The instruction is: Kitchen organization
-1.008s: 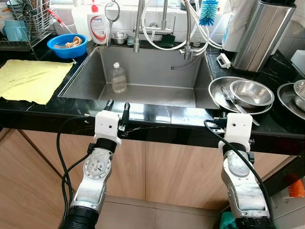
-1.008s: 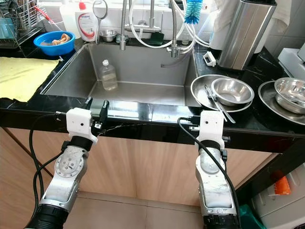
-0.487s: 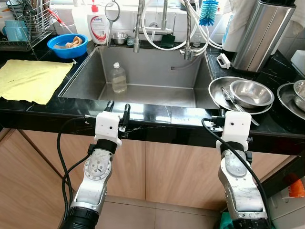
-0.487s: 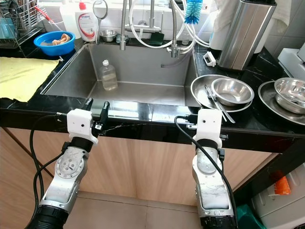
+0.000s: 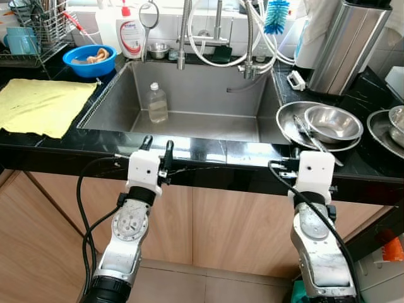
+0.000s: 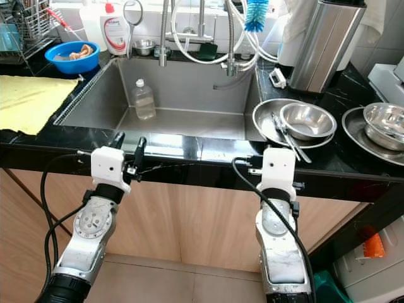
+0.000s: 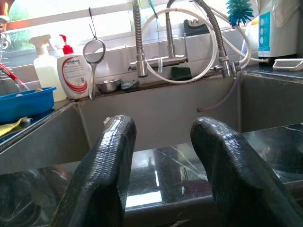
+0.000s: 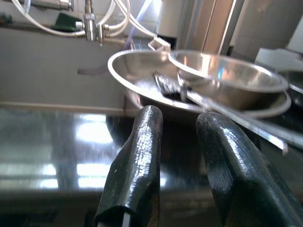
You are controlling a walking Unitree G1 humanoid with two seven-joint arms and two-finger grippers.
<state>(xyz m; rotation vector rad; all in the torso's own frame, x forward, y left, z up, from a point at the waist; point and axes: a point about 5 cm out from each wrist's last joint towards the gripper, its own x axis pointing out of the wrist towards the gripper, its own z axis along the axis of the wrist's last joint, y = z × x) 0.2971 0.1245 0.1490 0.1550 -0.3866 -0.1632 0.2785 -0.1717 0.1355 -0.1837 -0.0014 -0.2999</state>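
A clear plastic bottle (image 5: 156,103) stands upright in the steel sink (image 5: 202,123). On the counter to the right, a wide steel plate (image 5: 291,121) holds a steel bowl (image 5: 332,122) and metal tongs (image 5: 309,132). My left gripper (image 5: 157,146) hovers open at the counter's front edge, just before the sink; its black fingers (image 7: 106,161) hold nothing. My right gripper (image 8: 177,142) is open too, at the counter edge just short of the plate, with its white wrist housing (image 5: 315,169) below the tongs.
A yellow cloth (image 5: 41,106) lies on the left counter, with a blue bowl (image 5: 89,60), a soap bottle (image 5: 130,35) and a dish rack (image 5: 31,28) behind it. Taps and hoses (image 5: 218,38) hang over the sink. A steel canister (image 5: 347,44) and more steel bowls (image 5: 392,125) stand at right.
Both arms have shifted only slightly at the counter edge; the left gripper has edged a little to the right. Nothing was taken hold of or let go.
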